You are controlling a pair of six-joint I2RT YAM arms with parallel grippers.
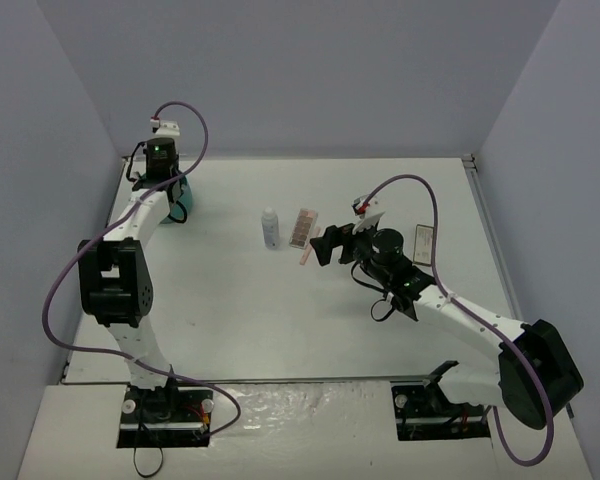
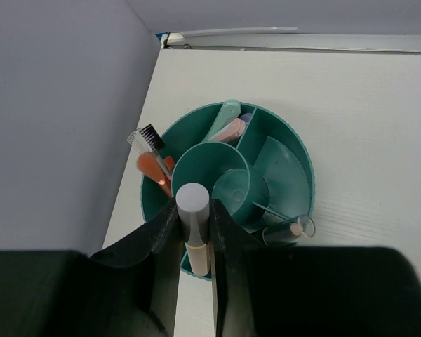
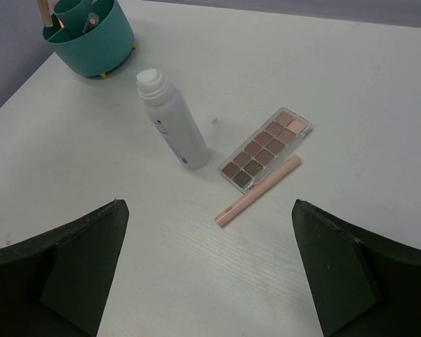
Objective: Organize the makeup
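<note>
- Left fingers (image 2: pixel 165 235) pinch a beige tube (image 2: pixel 193 200) with a pale cap, held upright.
- The tube hangs over the near rim of the teal tub (image 2: pixel 298 151), not squarely over any one compartment.
- The tub already holds sticks and a comb-headed brush (image 2: pixel 149 138).
- Risk: released here, the tube may strike the rim or a divider and tip out onto the table (image 2: pixel 365 105).
- Right fingers (image 3: pixel 91 239) are spread wide with nothing between them, hovering above the table.
- Ahead of them lies a pink stick (image 3: pixel 259 191) along the edge of the palette (image 3: pixel 265 149); contact cannot be told.
- The white bottle (image 3: pixel 172 119) stands just beside the palette; a compact (image 1: pixel 423 241) sits apart, off to the right.
- Risk: closing on the thin stick may drag the palette, and a wide approach may topple the bottle.
</note>
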